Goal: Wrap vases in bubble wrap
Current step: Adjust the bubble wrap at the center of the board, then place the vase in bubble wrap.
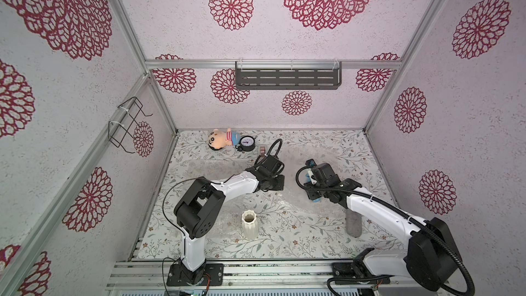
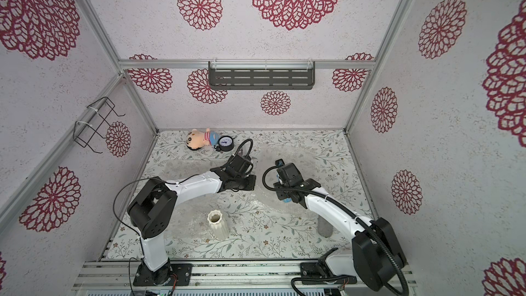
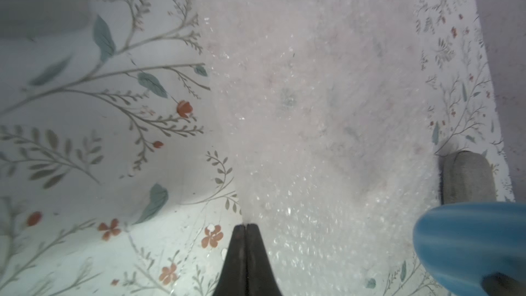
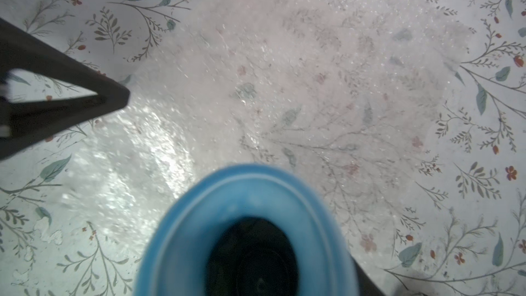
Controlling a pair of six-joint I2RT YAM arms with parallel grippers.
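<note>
Top view: my right gripper (image 1: 313, 190) is clamped on the blue vase (image 1: 316, 201), which is mostly hidden under the wrist. The wrap (image 1: 287, 206) below is faint. The white vase (image 1: 249, 224) stands upright near the front. The case (image 1: 353, 223) is half behind my arm.

Left wrist: left gripper (image 3: 246, 226) tips are together at the wrap's edge; can't tell if film is pinched. The blue vase is cut off by the frame.

Right wrist: the blurred vase mouth covers my fingers.

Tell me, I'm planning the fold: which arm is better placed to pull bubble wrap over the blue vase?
Left, likely: the left gripper is shut on the bubble wrap edge; the right arm holds the blue vase.
</note>
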